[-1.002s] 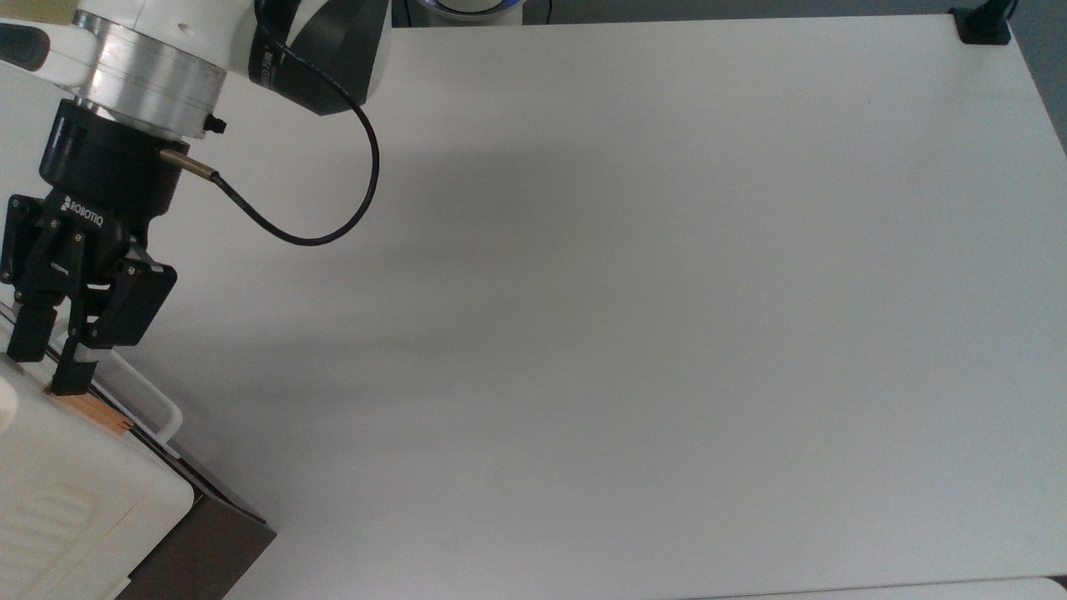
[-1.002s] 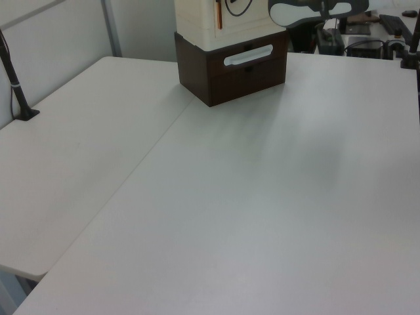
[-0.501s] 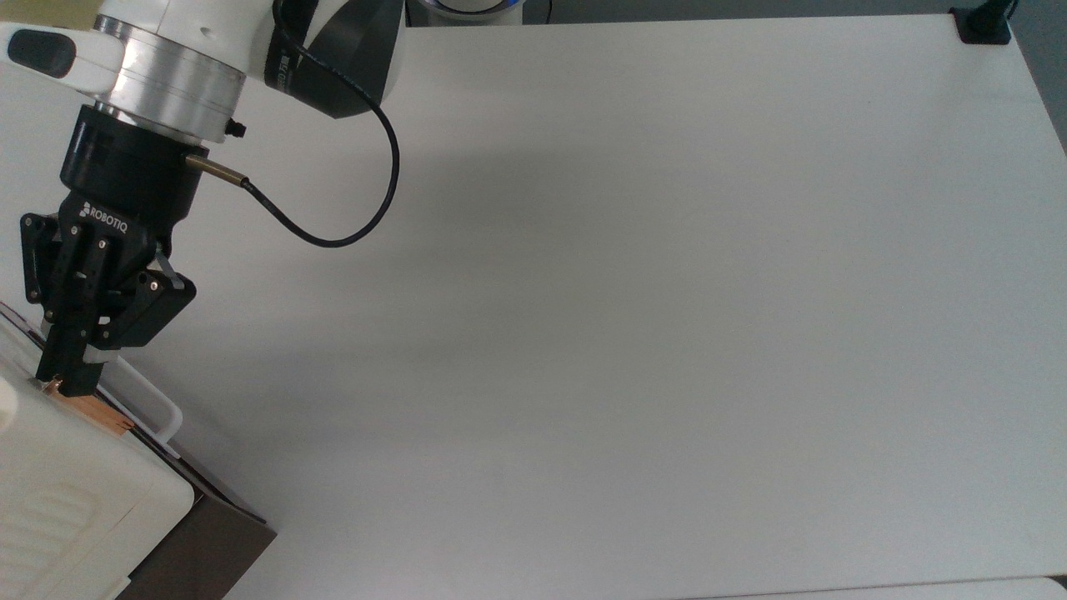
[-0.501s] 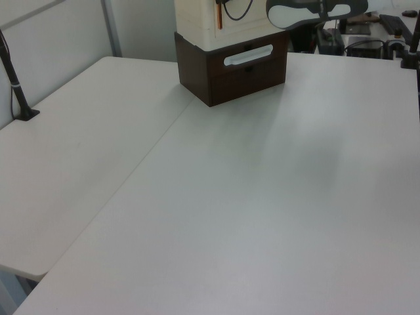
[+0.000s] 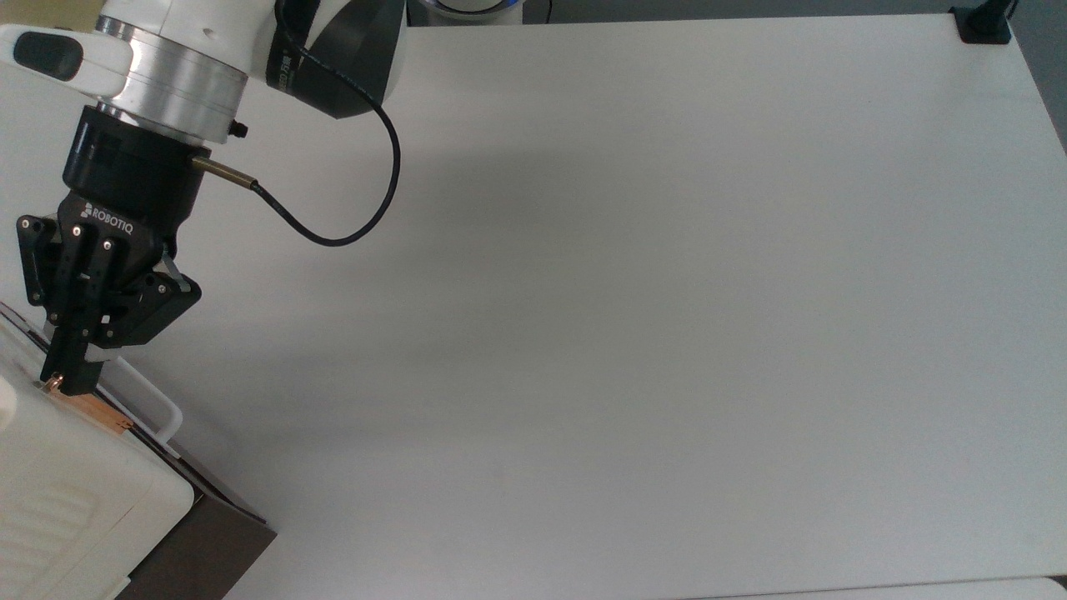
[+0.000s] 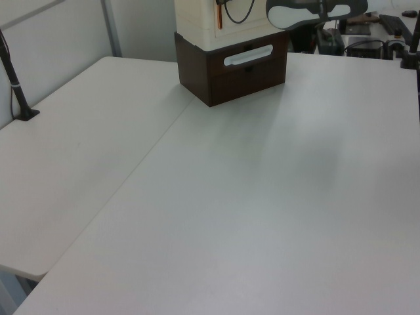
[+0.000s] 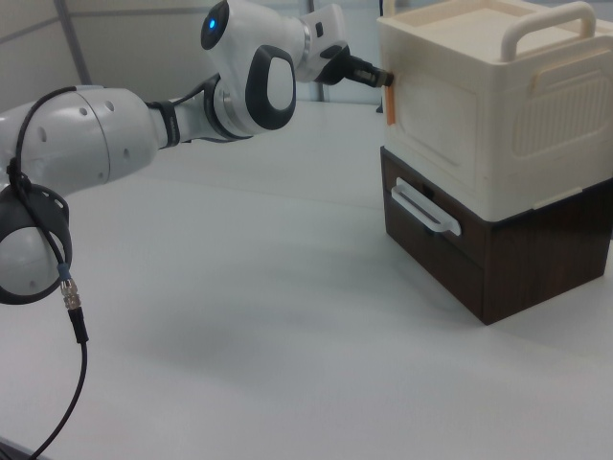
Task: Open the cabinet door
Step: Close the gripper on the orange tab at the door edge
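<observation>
The white cabinet [image 5: 75,500] stands at the top view's lower left, on a dark brown base [image 5: 204,542]. Its door [image 7: 442,123] faces the arm and lies flush with the cabinet front. A short copper handle [image 5: 93,412] runs along the door's edge, and this copper handle [image 7: 391,102] shows upright in the right view. My gripper [image 5: 68,379] reaches in from the top view's upper left and is shut on the handle's end. In the right view the gripper [image 7: 380,77] meets the handle's top. The left view shows the cabinet [image 6: 197,20] at the table's far edge.
A white loop-shaped drawer handle [image 7: 421,209] sticks out of the brown base just below the door. The white table [image 5: 625,292] stretches wide to the top view's right. A black clamp [image 5: 982,23] sits at its far right corner, and a black post [image 6: 16,85] stands at the left view's left.
One second ago the fingers stood open around the copper handle's end; they have since closed on it. The wrist shifted slightly to the top view's right. The door has not visibly moved.
</observation>
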